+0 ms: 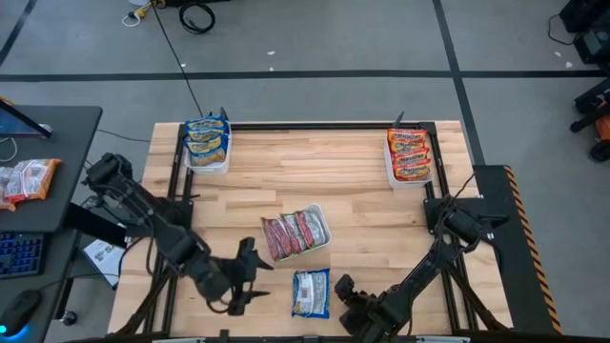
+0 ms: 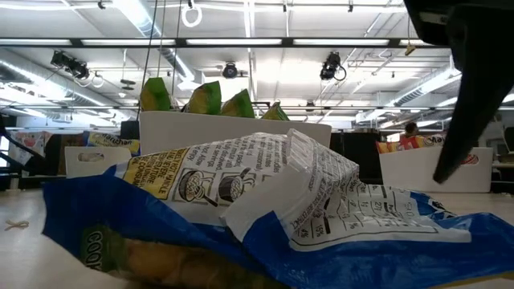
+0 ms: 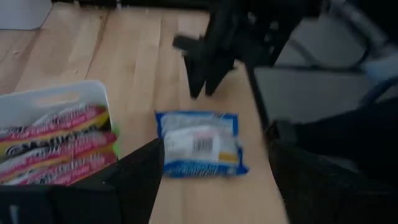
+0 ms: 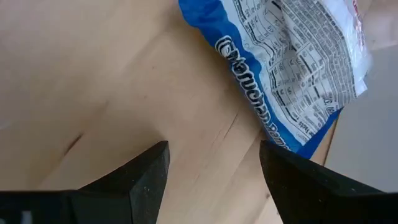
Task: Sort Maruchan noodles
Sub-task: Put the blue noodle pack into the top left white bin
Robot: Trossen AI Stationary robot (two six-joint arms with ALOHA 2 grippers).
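A blue-white noodle packet (image 1: 311,292) lies flat on the wooden table near its near edge; it fills the foreground of the low view (image 2: 265,201). My left gripper (image 1: 259,279) is open just left of it, and the packet (image 3: 199,143) shows ahead between its fingers (image 3: 214,177). My right gripper (image 1: 339,291) is open just right of the packet (image 4: 292,68), fingers apart over bare wood (image 4: 214,168). Neither touches it. A white tray (image 1: 325,221) at the table's middle holds red-pink packets (image 1: 291,233).
A white tray with blue packets (image 1: 207,143) stands at the far left corner, and a white tray with orange packets (image 1: 410,155) at the far right corner. Bare wood lies between them. More packets (image 1: 24,179) lie on a side desk off the table's left.
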